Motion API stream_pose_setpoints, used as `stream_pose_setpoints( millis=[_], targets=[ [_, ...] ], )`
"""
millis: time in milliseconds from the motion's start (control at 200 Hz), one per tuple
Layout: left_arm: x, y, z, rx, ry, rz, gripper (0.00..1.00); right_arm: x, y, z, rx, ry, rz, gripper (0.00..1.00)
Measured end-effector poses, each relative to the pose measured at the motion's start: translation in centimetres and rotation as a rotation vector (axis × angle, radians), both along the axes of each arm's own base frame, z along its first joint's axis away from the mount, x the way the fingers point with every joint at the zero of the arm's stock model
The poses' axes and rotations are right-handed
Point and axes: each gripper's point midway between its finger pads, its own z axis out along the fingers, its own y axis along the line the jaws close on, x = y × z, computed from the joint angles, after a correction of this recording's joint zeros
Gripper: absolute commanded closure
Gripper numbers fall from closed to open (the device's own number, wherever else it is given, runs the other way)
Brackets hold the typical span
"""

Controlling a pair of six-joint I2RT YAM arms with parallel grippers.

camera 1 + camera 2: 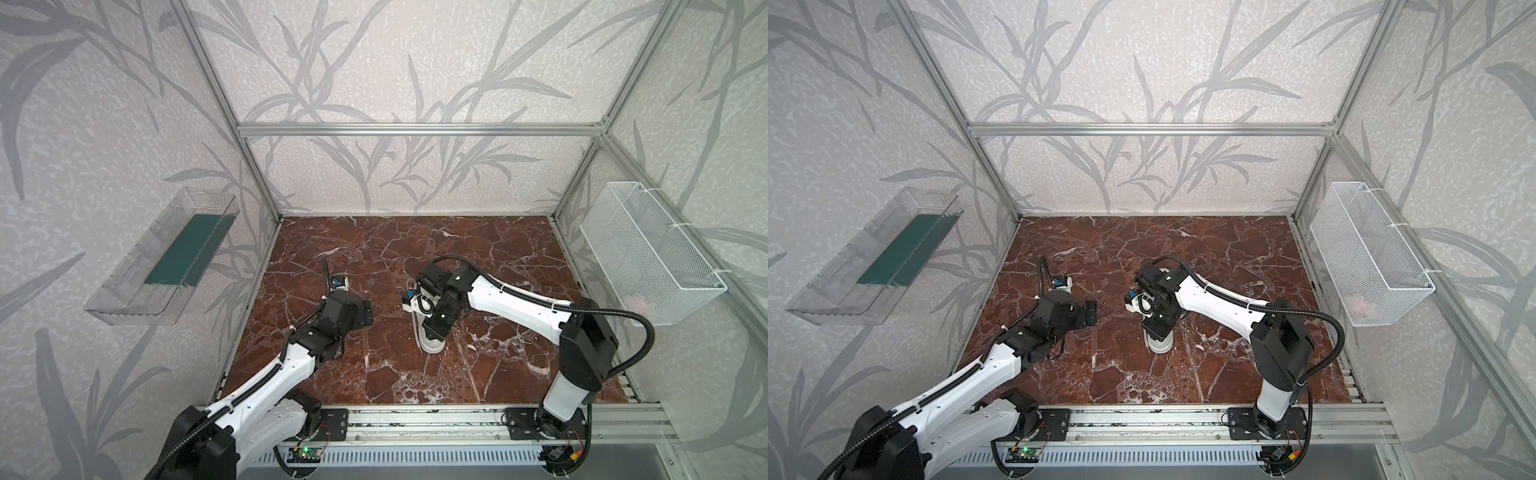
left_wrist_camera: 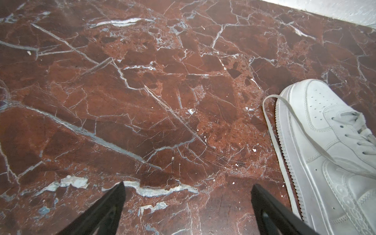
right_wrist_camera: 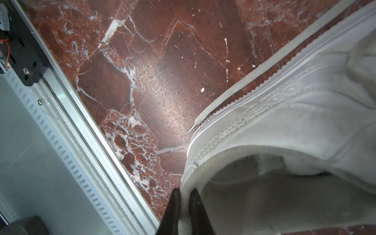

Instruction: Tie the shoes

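Observation:
A white low-top sneaker (image 1: 432, 345) (image 1: 1160, 344) stands on the red marble floor right of the middle, heel towards the front rail, mostly hidden under my right arm in both top views. My right gripper (image 3: 185, 192) (image 1: 435, 328) is shut on the shoe's (image 3: 284, 122) padded heel collar, one finger outside and one inside the opening. A flat off-white lace (image 3: 244, 77) (image 2: 270, 126) lies loose on the floor along the sole. My left gripper (image 2: 188, 189) (image 1: 366, 312) (image 1: 1090, 312) stands open over bare floor left of the shoe (image 2: 325, 154), holding nothing.
A clear plastic tray (image 1: 166, 266) hangs on the left wall and a white wire basket (image 1: 648, 257) on the right wall. An aluminium rail (image 1: 415, 419) (image 3: 85, 126) runs along the front edge, close behind the heel. Frame posts stand at the back corners.

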Motion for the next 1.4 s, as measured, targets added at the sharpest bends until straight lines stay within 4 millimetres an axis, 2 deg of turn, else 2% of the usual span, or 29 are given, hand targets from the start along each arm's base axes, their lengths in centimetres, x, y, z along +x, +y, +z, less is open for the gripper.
stream_pose_setpoints(
  millis=[95,210,345,440,650,760,910,1115,1225,1400],
  targets=[
    [0.0,-0.1,-0.6,0.001,0.021,-0.002,0.02,-0.4,0.5,0.1,0.008,0.007,-0.001,0.85],
    [-0.1,-0.3,-1.0,-0.008,0.038,-0.004,0.02,-0.9,0.7,0.1,0.01,0.015,0.002,0.72],
    [-0.2,-0.4,-1.1,-0.022,0.044,0.001,0.02,-0.9,0.7,0.5,0.015,0.011,-0.009,0.64],
    [-0.2,-0.5,-1.3,-0.027,0.053,0.003,0.03,-0.7,0.6,1.9,0.038,-0.022,-0.023,0.61],
    [-0.1,-1.3,-2.4,-0.03,0.113,-0.015,0.05,0.3,-0.5,6.3,0.126,-0.151,-0.091,0.55],
    [0.4,-2.4,-2.8,-0.034,0.143,-0.037,0.07,1.3,-2.2,7.3,0.143,-0.198,-0.161,0.53],
    [1.5,-4.5,-3.3,-0.031,0.181,-0.08,0.1,2.8,-5.6,6.7,0.118,-0.233,-0.282,0.51],
    [4.9,-8.9,-3.0,-0.01,0.219,-0.163,0.16,5.2,-10.9,5.8,0.093,-0.249,-0.485,0.49],
    [6.4,-11.1,-3.6,0.01,0.238,-0.203,0.22,6.3,-13.3,5.6,0.093,-0.257,-0.584,0.49],
    [7.9,-13.8,-5.3,0.047,0.285,-0.24,0.34,7.0,-15.3,5.6,0.097,-0.263,-0.657,0.48]
  ],
)
